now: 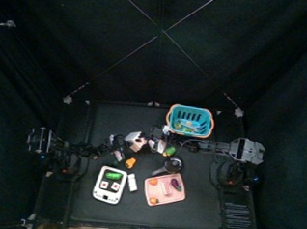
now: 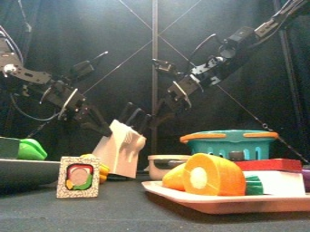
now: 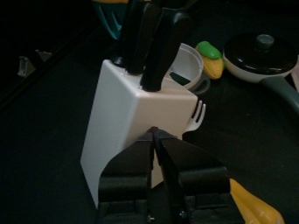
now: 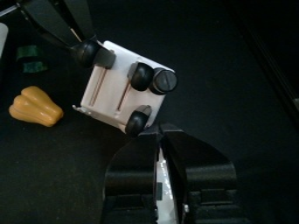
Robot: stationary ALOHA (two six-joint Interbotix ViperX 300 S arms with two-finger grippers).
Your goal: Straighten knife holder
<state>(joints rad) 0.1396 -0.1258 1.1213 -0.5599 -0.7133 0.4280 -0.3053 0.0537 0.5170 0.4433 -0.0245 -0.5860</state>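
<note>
The knife holder [image 2: 119, 147] is a pale white block that leans to one side, with black knife handles [image 2: 130, 116] sticking out of its top. From above it lies near the table's middle [image 1: 140, 141]. My left gripper [image 3: 160, 133] is shut, its tips right at the block's white side [image 3: 122, 114]. My right gripper [image 4: 156, 133] comes in over the top of the holder [image 4: 114, 86]. Its jaws stand a narrow gap apart, tips beside the nearest black handle [image 4: 140, 121]. Whether they touch it I cannot tell.
A teal basket [image 1: 191, 118] stands behind the holder. A white device with a green toy on it and a pink tray [image 1: 165, 191] lie at the front. A yellow toy pepper [image 4: 35, 105], a lidded pot [image 3: 263, 54] and a white cup [image 3: 191, 72] sit close by.
</note>
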